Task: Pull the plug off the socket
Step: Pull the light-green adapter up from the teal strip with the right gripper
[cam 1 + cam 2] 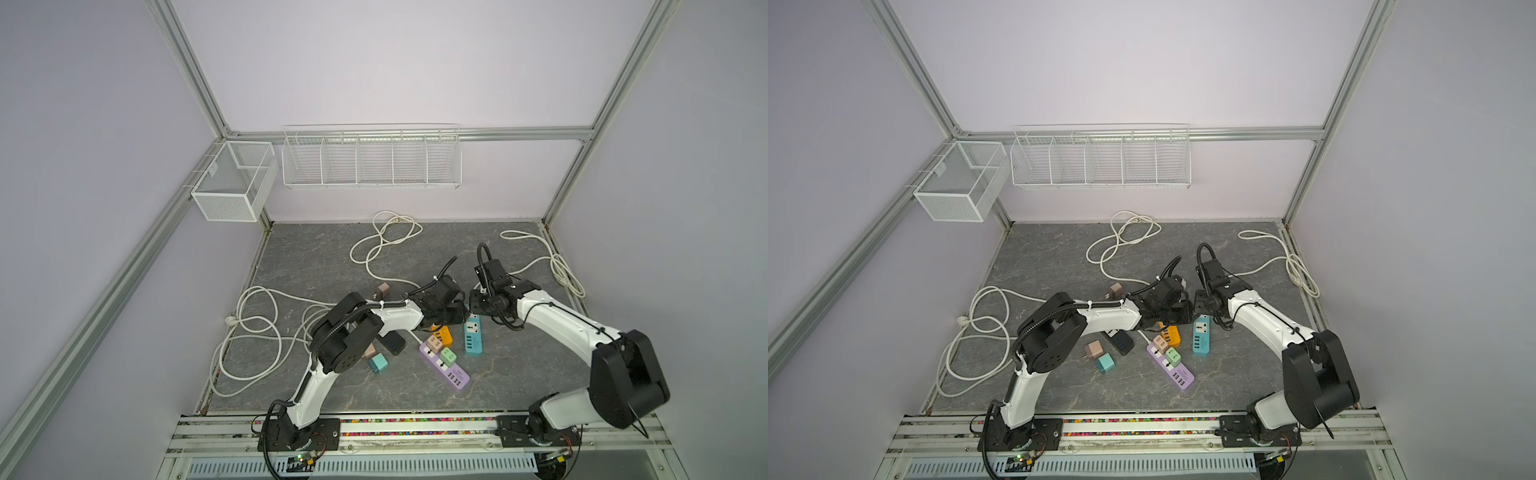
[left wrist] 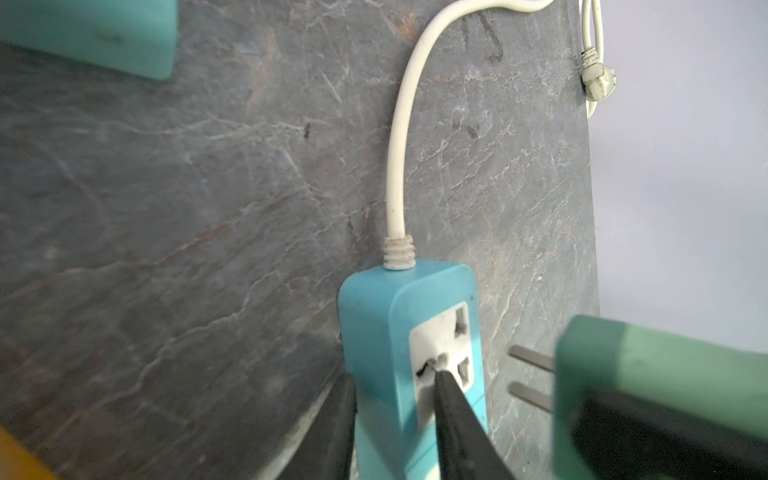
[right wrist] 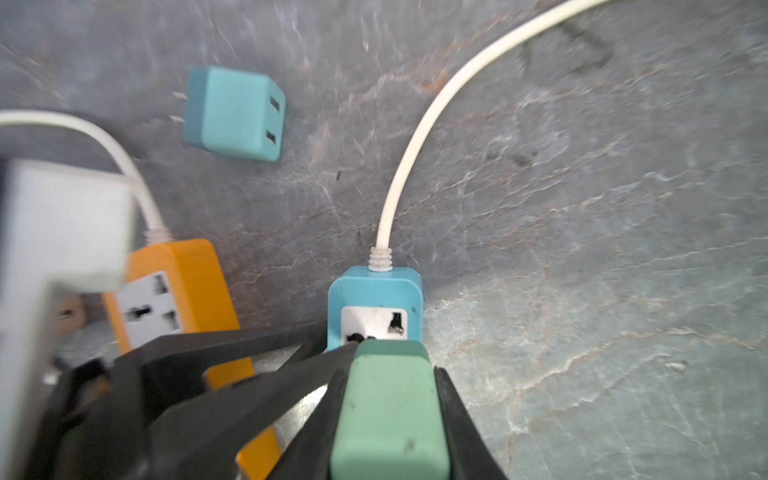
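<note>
The right hand (image 3: 388,370) clamps the green rectangular plastic plug (image 3: 390,419), its two prongs (image 2: 532,359) bare just beside the blue plastic power strip (image 2: 374,324) on the grey stone worktop (image 2: 166,208). The left hand (image 2: 395,386) pinches that strip, fingers (image 2: 457,428) partly cut off; both top views hide the plug.

Both arms reach forward and bend inward at the elbows, so the left hand (image 2: 395,378), its fingers narrowed onto the end of the blue power strip (image 2: 374,316), sits low just beside the right hand (image 3: 388,368), which is clamped tight on the green plug (image 3: 390,419).
</note>
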Controlling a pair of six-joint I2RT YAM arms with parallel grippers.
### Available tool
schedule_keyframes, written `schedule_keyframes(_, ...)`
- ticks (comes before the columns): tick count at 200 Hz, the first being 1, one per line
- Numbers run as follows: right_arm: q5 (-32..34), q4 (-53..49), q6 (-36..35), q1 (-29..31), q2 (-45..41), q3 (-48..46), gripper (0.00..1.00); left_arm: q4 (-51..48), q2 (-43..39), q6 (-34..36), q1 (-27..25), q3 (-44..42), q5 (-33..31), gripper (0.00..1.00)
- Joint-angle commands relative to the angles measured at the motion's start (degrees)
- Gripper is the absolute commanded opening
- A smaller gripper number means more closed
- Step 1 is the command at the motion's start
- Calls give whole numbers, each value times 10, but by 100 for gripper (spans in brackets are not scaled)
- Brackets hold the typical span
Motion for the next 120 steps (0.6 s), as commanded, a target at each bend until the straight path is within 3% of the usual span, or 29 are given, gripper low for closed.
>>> schedule_keyframes(1, -27, -15, -5, -15, -32, -16, 25, -64, 1, 13, -5, 1, -14, 33)
schedule_keyframes(58, -62, -9, -10, -36, -101, -37, 25, -102, -51, 58, 2, 42, -44, 34)
schedule_keyframes(120, -97, 38, 24, -38, -152, -80, 28, -85, -149, 68, 25, -38, -68, 35)
